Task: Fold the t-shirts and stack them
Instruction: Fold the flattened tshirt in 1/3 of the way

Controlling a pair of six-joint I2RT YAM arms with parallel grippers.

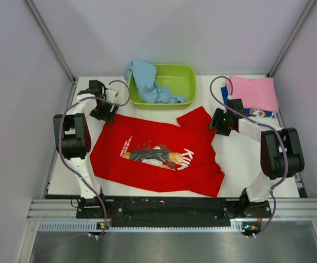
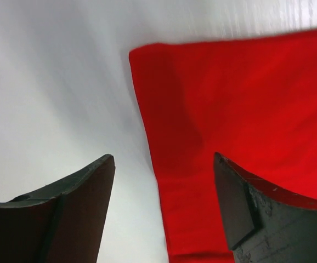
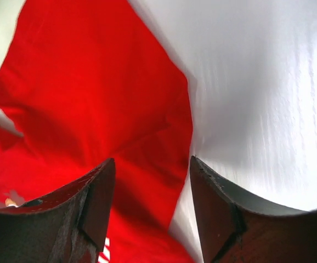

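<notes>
The red t-shirt point(image 1: 153, 159) lies spread on the white table, print side up, with one sleeve point(image 1: 196, 118) pointing to the back. My left gripper point(image 1: 108, 114) hovers open over the shirt's back left corner point(image 2: 213, 98), nothing between its fingers point(image 2: 163, 156). My right gripper point(image 1: 217, 123) stands open just above the edge of that sleeve point(image 3: 92, 93), also holding nothing point(image 3: 152, 159). A light blue t-shirt point(image 1: 145, 82) hangs crumpled over the basin's left rim. A folded pink t-shirt point(image 1: 254, 93) rests on a dark blue one point(image 1: 257, 113) at the back right.
A lime green basin point(image 1: 188, 74) stands at the back middle, just behind the red shirt. Metal frame posts rise at both back corners. Bare white table point(image 1: 241, 159) shows to the right of the red shirt.
</notes>
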